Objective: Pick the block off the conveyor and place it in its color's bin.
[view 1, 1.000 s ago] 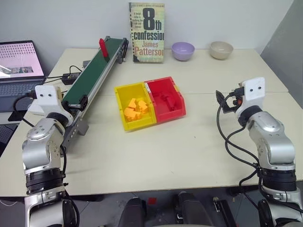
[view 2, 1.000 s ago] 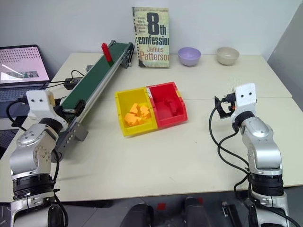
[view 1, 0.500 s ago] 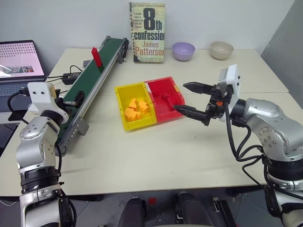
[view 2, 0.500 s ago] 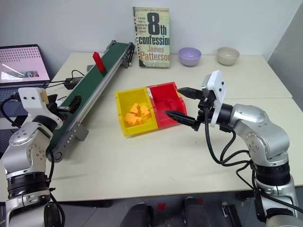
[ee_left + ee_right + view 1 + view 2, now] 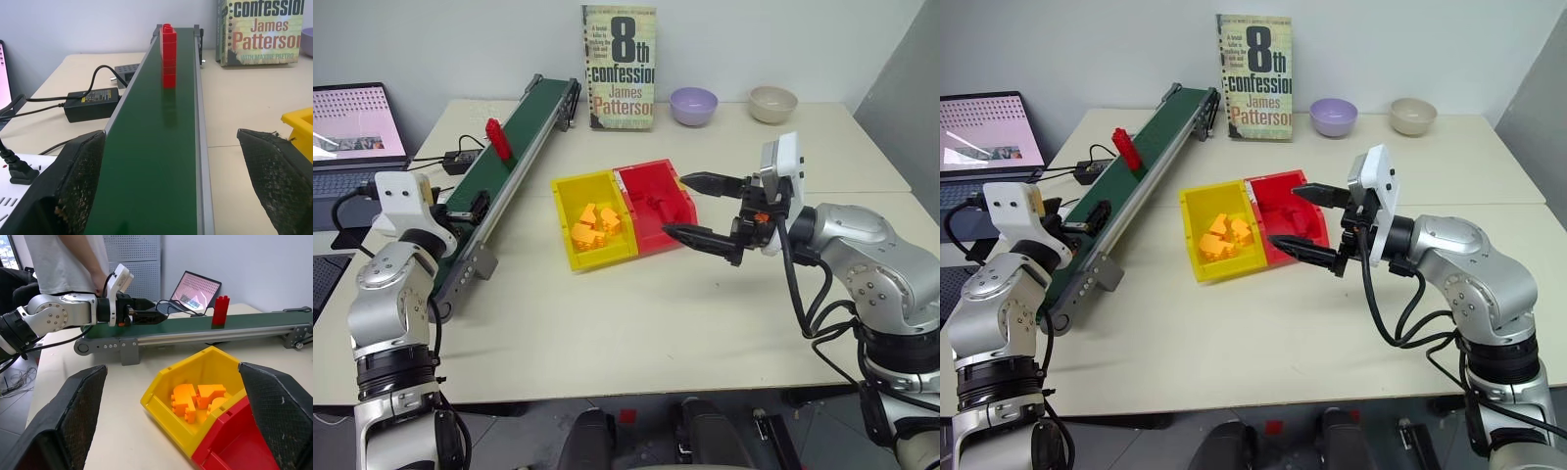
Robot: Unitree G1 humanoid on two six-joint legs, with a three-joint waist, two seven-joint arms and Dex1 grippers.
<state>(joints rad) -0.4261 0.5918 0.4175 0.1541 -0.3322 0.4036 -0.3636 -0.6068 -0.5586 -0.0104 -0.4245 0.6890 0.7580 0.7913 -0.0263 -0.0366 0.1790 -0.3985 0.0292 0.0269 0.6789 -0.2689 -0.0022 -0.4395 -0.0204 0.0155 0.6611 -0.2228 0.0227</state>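
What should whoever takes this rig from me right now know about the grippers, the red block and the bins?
Left gripper: open, empty, waiting at the near end of the conveyor, fingers astride the belt.
Right gripper: open, empty, pointing at the red bin.
Red block: upright on the belt, up-belt from the left gripper, not touched.
Yellow bin, joined to the red one, holds orange blocks.
Done: nothing gripped yet.
Left: grip the red block, carry it over, drop it in the red bin.

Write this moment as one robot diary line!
block: upright on conveyor | left claw: open at belt end | right claw: open by bin
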